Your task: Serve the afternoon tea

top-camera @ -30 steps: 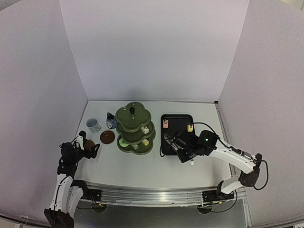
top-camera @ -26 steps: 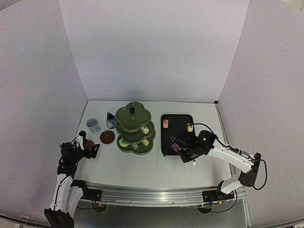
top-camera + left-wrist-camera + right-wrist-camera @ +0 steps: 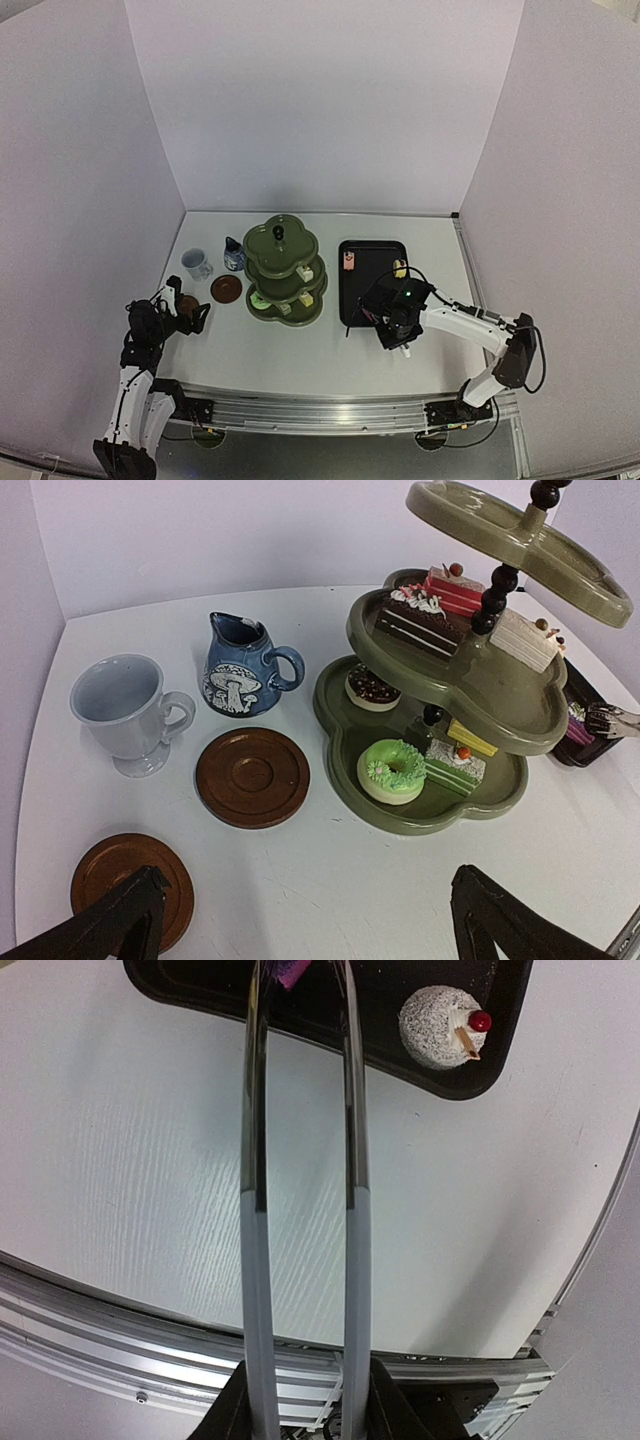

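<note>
The dark green three-tier stand [image 3: 283, 265] stands mid-table and carries several small cakes, among them a green doughnut [image 3: 392, 770]. The white mug [image 3: 196, 264], the blue-and-white pot [image 3: 234, 254] and two brown coasters [image 3: 226, 289] [image 3: 186, 303] lie to its left. My left gripper [image 3: 188, 312] is open and empty, low over the nearer coaster [image 3: 120, 880]. My right gripper [image 3: 397, 318] is shut on the metal tongs [image 3: 352, 1160]. The tong tips reach the tray's near edge, with a purple cake [image 3: 290, 972] between them.
The black tray [image 3: 372, 285] lies right of the stand and holds a pink cake [image 3: 349, 261], a yellow-white cake [image 3: 400, 268] and a white round cake with a cherry [image 3: 440, 1025]. White walls enclose the table on three sides. The table's front rail runs just behind my right gripper.
My right arm has drawn in to the left and turned, bringing the tongs over the tray's near left part. The left arm has not moved.
</note>
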You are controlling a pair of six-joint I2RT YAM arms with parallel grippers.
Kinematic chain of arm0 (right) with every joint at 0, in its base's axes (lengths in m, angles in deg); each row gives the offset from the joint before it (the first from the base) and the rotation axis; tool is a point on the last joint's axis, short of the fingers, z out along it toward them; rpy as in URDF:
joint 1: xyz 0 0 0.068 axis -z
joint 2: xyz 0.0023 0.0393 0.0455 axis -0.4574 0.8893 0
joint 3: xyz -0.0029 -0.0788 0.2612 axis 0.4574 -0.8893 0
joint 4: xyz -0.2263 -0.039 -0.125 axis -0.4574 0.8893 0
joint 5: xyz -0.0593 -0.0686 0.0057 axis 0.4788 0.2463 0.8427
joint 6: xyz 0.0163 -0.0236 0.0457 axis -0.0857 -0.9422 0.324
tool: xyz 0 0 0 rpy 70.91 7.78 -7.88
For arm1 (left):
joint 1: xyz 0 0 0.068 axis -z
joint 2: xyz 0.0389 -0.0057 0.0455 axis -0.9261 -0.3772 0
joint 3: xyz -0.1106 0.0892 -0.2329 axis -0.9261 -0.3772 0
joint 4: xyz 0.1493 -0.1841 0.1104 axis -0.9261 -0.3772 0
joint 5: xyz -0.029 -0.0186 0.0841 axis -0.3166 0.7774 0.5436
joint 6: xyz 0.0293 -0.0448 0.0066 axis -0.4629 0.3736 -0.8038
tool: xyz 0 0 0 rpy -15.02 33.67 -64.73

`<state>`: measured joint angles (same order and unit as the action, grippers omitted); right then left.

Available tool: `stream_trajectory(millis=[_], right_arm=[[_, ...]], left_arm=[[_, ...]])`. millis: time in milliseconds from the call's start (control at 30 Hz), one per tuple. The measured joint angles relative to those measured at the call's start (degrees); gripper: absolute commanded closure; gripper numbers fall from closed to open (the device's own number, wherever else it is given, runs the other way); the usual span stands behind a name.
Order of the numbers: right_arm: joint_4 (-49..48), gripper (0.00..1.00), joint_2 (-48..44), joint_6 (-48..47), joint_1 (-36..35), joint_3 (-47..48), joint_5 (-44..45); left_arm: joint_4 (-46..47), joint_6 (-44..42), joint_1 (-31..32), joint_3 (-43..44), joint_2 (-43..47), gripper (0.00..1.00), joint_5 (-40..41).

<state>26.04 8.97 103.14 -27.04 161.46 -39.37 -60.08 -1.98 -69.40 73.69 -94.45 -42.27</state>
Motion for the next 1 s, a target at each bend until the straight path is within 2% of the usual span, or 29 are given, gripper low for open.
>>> stream_trajectory(millis=[533, 600, 700, 767, 1000], right_arm=[[-3.20, 0.73, 0.66, -0.46, 2.05, -2.28, -2.23], [-3.42, 0.78, 1.07, -0.56, 2.39, -2.75, -2.65], [-4.05, 0.94, 1.43, -0.97, 2.72, -3.00, -2.97], [-4.60, 1.00, 1.47, -0.93, 2.87, -3.00, -3.01], [-5.08, 1.00, 1.46, -1.34, 2.87, -3.00, -2.78]], left_arm=[[-0.02, -0.02, 0.00, 0.00, -0.13, 0.00, 0.00], [-0.02, -0.04, 0.00, 0.00, -0.13, 0.00, 0.00], [-0.02, -0.04, 0.00, 0.00, -0.13, 0.00, 0.00], [-0.02, -0.07, 0.00, 0.00, -0.13, 0.00, 0.00], [-0.02, -0.43, 0.00, 0.00, -0.13, 0.00, 0.00]])
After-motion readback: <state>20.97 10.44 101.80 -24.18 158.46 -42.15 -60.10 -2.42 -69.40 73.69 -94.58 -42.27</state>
